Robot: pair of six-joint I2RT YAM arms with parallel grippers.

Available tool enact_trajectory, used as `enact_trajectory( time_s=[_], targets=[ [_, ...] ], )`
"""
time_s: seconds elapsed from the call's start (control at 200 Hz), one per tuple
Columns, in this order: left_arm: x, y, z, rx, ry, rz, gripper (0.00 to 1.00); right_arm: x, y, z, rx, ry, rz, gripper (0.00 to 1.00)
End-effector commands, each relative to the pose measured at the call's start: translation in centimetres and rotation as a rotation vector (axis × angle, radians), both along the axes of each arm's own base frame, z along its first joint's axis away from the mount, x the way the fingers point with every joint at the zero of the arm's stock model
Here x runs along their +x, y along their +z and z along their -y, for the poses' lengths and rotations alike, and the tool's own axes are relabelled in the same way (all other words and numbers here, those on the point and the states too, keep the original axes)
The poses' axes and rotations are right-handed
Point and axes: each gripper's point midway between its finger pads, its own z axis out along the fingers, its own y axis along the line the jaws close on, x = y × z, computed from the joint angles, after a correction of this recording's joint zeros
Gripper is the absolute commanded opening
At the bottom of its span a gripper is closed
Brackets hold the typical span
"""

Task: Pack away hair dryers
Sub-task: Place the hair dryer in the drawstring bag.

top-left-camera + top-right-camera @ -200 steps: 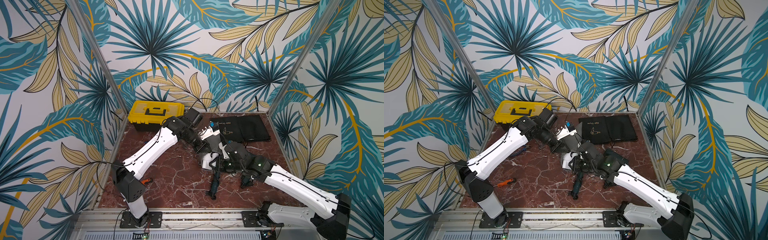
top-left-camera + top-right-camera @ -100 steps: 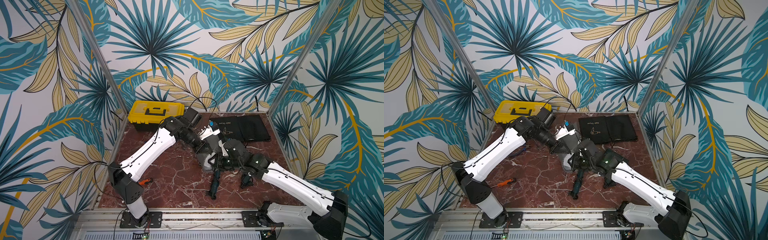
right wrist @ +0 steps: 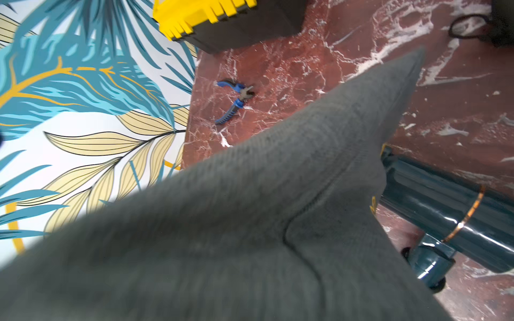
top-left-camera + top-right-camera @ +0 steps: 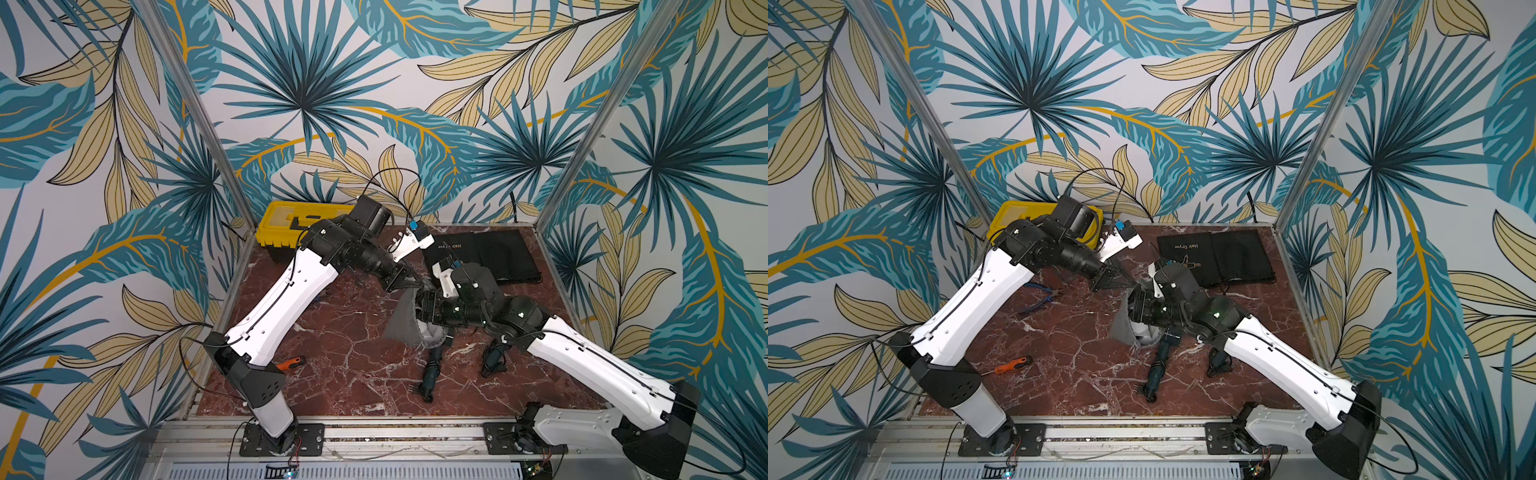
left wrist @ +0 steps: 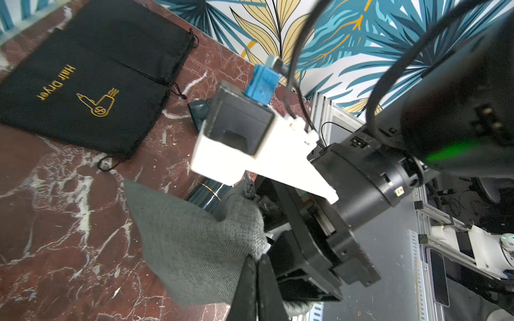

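**Left wrist view alone showed the grip on the grey bag (image 5: 189, 244)**

Seen from the left wrist, the left gripper (image 5: 258, 291) had its jaws closed tight on the bag's gathered rim, with cloth pinched between them. Both top views gave only the arm's black tip meeting the bag's raised upper corner above the table (image 4: 345, 332).

The right gripper (image 4: 428, 309) sat at the bag's mouth in both top views. Cloth covered its fingers, and grey fabric nearly filled the right wrist view. It stood about half open, but whether it held anything could not be told.

The white hair dryer (image 4: 1144, 332) showed only in the top views, as a pale patch at the bag's lower end, partly covered. One teal hair dryer (image 3: 445, 205) lay on the table just beside the bag. The right wrist view showed a gold band round its barrel, and the top views showed its cord-wrapped handle. A second teal hair dryer (image 4: 490, 361) lay beside the right forearm, visible from above and partly from the left wrist.

The pliers (image 3: 235, 104) showed clearly from the right wrist, near the yellow toolbox (image 3: 203, 14). The screwdriver (image 4: 291, 363) lay by the left arm's base, seen only from above. The black bags (image 5: 91, 83) lay flat at the back, and their gold "Hair Dryer" lettering was clearest from the left wrist.
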Motion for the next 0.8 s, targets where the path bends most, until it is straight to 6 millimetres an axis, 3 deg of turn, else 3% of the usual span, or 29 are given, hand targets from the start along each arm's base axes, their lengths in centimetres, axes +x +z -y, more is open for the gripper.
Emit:
enact_trajectory(
  time_s=[0.0,0.115,0.2,0.36,0.496,0.616,0.796],
  targets=[
    [1.8,2.4,-1.4,-0.032,0.059,0.057,0.0,-0.5,1.2,0.6,-0.04,0.047,0.049,0.58],
    [3.5,2.2,-2.8,-0.016,0.114,0.069,0.0,-1.6,3.2,0.4,-0.019,0.129,0.104,0.58],
    [4.0,1.4,-3.5,-0.002,0.129,0.058,0.0,-2.1,4.3,1.6,-0.045,0.131,0.148,0.59],
    [3.6,-0.3,-4.4,0.035,0.114,0.057,0.0,-2.9,5.6,4.0,-0.088,0.09,0.206,0.65],
    [2.9,-0.4,-4.9,0.046,0.104,0.081,0.0,-2.7,5.6,3.7,-0.059,0.091,0.228,0.66],
    [2.5,0.9,-5.1,0.023,0.105,0.107,0.0,-1.6,5.0,2.4,-0.042,0.097,0.235,0.66],
    [1.1,5.1,-5.4,-0.053,0.094,0.174,0.0,-0.6,6.1,-0.3,0.017,0.159,0.258,0.67]
  ],
)
